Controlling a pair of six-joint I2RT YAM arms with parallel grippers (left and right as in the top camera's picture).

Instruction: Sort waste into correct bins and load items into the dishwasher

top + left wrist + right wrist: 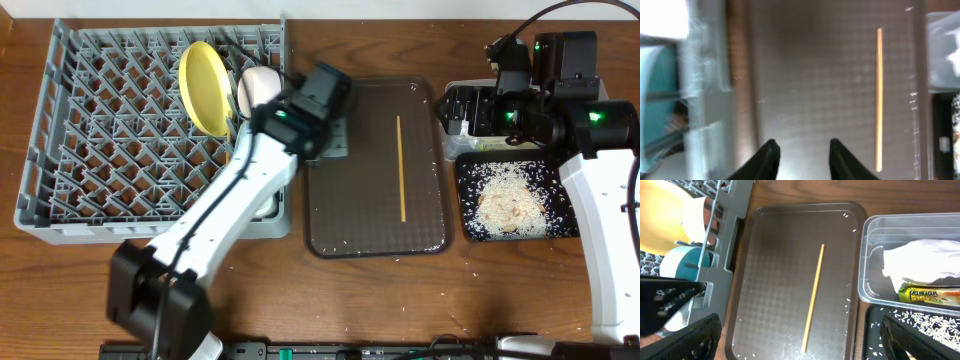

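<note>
Mostly done, judging from above. Shows the yellow plate upright among the pegs of the grey dish rack, with the white bowl just beside it. Shows rice heaped in the black tray at the right. Shows one chopstick lying lengthwise on the brown serving tray, with little else there but a few stray grains. Places the left gripper at the rack's edge nearest that tray, and the right gripper over the clear tub.

From the left wrist: fingers apart with nothing between them, above the brown tray, the chopstick off to one side. Light-blue bowl inside the rack wall.

From the right wrist: fingers spread wide and empty. Napkin and wrapper already in the clear tub. Probably leaves only the chopstick to load and the loose grains to clear. No cup to be made out.
</note>
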